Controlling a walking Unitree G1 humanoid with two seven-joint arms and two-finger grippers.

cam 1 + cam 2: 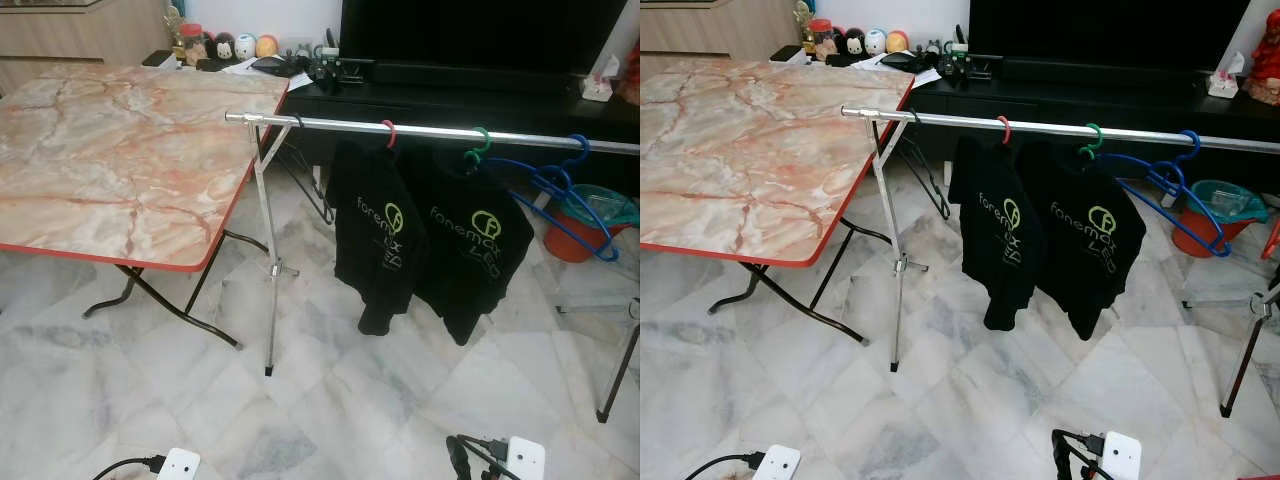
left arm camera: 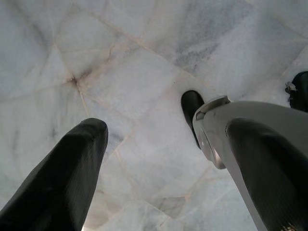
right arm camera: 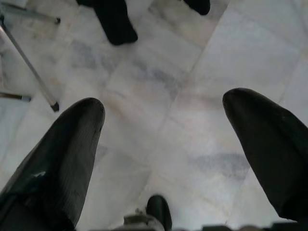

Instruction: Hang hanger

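A chrome clothes rail [image 1: 320,124] crosses the room at chest height. Two black sweatshirts hang from it: one [image 1: 375,225] on a red-hooked hanger [image 1: 389,133], one [image 1: 475,240] on a green-hooked hanger [image 1: 481,140]. Bare blue hangers [image 1: 565,190] hang further right on the same rail. My left gripper [image 2: 166,130] hangs low over the marble floor, open and holding nothing. My right gripper [image 3: 163,110] is also open and holding nothing above the floor; a sweatshirt's hem [image 3: 115,21] and a rack leg [image 3: 29,67] lie beyond it.
A marble-topped folding table [image 1: 110,160] with a red edge stands to the left, close to the rail's end. A dark TV cabinet [image 1: 450,95] runs behind the rail. An orange bucket [image 1: 575,235] sits at the right, and the rack's right leg [image 1: 620,370] reaches the floor there.
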